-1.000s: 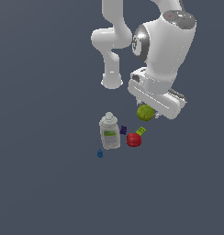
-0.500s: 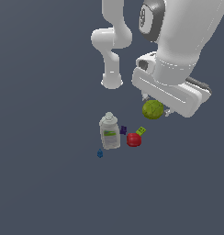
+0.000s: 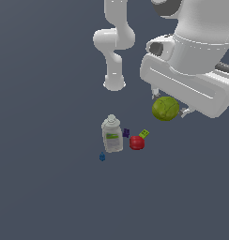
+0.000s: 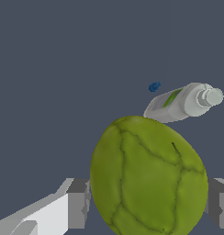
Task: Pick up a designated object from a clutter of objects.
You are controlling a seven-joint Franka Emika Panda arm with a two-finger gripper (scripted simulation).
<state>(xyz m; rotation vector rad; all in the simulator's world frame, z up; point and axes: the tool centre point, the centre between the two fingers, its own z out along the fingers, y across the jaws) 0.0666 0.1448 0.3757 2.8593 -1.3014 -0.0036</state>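
Observation:
The designated object, an olive yellow-green veined ball, hangs in the air under the white hand, well above the floor. My gripper is shut on it; in the wrist view the ball fills the space between the two grey fingers. Below, toward the exterior view's left, lies the rest of the clutter of objects: a whitish bottle with a green label, a glossy red ball, a flat bright-green block, a purple piece and a small blue piece.
The arm's white base column stands behind the clutter. In the wrist view the bottle and the blue piece show on the dark grey floor beyond the held ball.
The gripper has risen with the yellow-green ball, which sits higher and further toward the exterior view's right than a second ago. The clutter on the floor has not moved.

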